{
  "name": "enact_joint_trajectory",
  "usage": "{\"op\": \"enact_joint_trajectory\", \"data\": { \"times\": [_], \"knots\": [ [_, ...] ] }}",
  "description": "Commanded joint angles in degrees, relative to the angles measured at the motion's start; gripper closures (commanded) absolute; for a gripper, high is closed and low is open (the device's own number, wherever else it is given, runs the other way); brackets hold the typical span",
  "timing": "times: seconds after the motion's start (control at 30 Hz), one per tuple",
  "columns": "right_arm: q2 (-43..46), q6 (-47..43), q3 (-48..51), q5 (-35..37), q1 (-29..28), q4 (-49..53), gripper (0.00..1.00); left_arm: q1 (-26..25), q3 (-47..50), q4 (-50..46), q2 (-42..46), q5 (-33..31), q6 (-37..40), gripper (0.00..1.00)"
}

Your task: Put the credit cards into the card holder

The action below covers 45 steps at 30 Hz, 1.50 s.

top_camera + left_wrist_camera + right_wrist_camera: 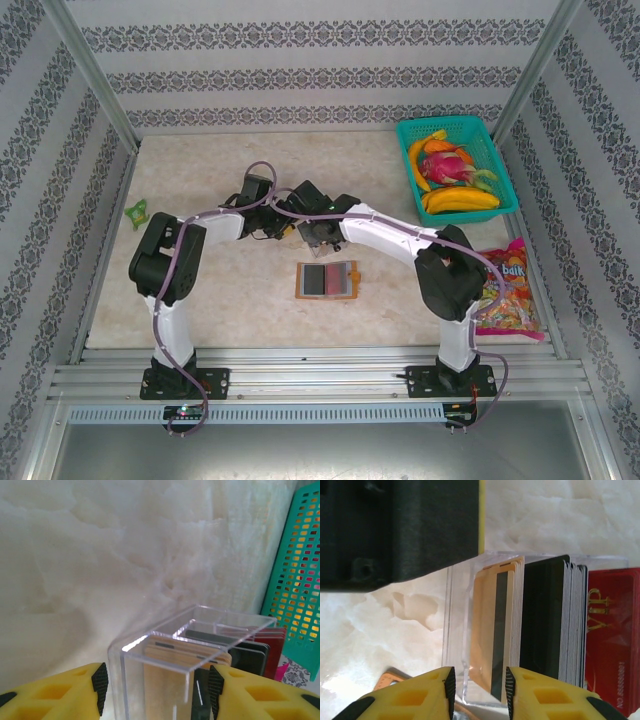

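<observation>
The left gripper (157, 686) straddles the clear plastic box (200, 625), grip unclear; the right gripper (478, 682), narrowly parted at upright tan plastic cards (485, 620), may snag the box wall and tip it; the orange-tan leather wallet (325, 280) lies open mid-frame

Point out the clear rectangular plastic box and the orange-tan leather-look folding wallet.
clear rectangular plastic box (132, 685): left wrist view, front wall.
orange-tan leather-look folding wallet (350, 283): top external view, right border.
</observation>
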<state>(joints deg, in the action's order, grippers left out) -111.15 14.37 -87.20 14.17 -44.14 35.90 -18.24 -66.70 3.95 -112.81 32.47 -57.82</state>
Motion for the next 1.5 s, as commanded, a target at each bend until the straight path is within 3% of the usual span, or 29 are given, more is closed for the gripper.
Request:
{"op": "enact_joint_trajectory", "data": {
  "times": [0.0,0.6,0.8,1.47],
  "knots": [
    [-2.0,-2.4,-2.5,4.9,-0.4,2.7,0.64,0.7,-2.2,2.4,-1.6,3.3,-2.1,0.43],
    [-7.4,-4.5,-5.6,9.9,-1.1,4.8,0.62,0.2,-0.6,4.7,-4.8,9.9,0.0,0.44],
    [-7.3,-4.5,-6.1,9.6,-1.1,4.9,0.63,0.0,-1.9,1.1,-6.0,9.7,2.1,0.45],
    [-11.3,-6.0,-8.7,12.9,-1.7,7.2,0.63,-0.1,-0.7,2.7,-5.8,9.2,0.5,0.51]
  ]
}}
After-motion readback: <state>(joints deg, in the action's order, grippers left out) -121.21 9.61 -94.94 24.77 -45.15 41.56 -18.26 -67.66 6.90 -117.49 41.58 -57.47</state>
